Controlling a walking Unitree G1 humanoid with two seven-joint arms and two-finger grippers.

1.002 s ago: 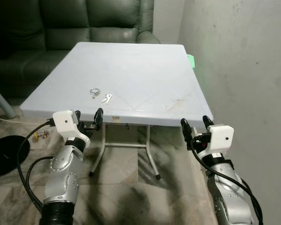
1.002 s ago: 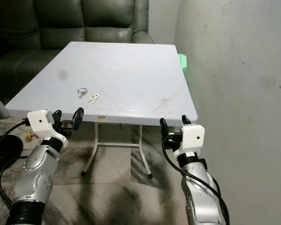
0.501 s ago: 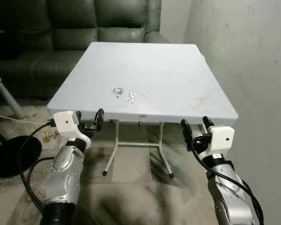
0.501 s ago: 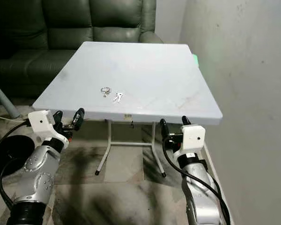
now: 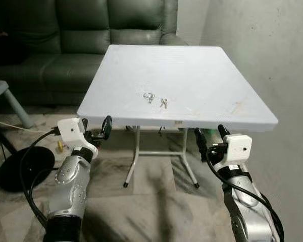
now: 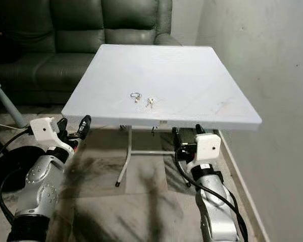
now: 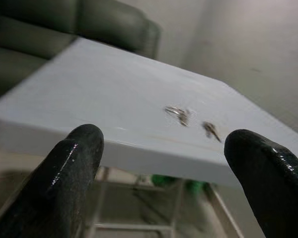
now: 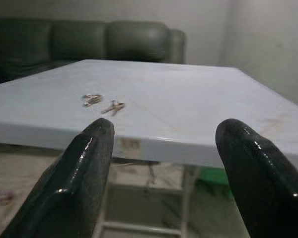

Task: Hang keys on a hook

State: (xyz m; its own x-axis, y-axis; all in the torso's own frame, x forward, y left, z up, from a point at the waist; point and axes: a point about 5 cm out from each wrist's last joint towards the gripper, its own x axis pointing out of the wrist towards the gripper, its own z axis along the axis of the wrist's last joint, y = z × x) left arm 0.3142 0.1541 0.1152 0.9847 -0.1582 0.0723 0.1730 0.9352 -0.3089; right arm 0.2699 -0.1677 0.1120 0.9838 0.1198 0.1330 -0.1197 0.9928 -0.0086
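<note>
Pale grey wall on the robot's right, a dark green sofa [image 5: 86, 45] along the back, and between them a white folding table [image 5: 207, 75] standing on a marbled, smudgy floor [image 5: 151, 201]. And we're at the near edge of that table now, both arms up at about tabletop height, neither one over it yet

Left gripper [image 5: 95, 130] sits just short of the table's near left corner, fingers spread wide, nothing between them. Right gripper [image 5: 210, 138] is just short of the near edge toward the right corner, likewise splayed apart and empty. Looks to me like a ready pose: hands held forward and parted so either can go in once the robot is close enough

The keys [image 5: 163, 103] lie flat on the tabletop, beyond both grippers and between them, about midway. Just beside them, on the left gripper's side, a small metal ring [image 5: 149, 96], apparently joined to them, though I can't quite tell. From the left wrist view they sit framed between the two black fingers, ahead and well apart from the tips; the right wrist view has the keys [image 8: 112, 106] out beyond its fingers too

No hook anywhere I can make out. A dark round base [image 5: 20, 166] rests on the floor out past the left arm, with a cable running by it
</note>
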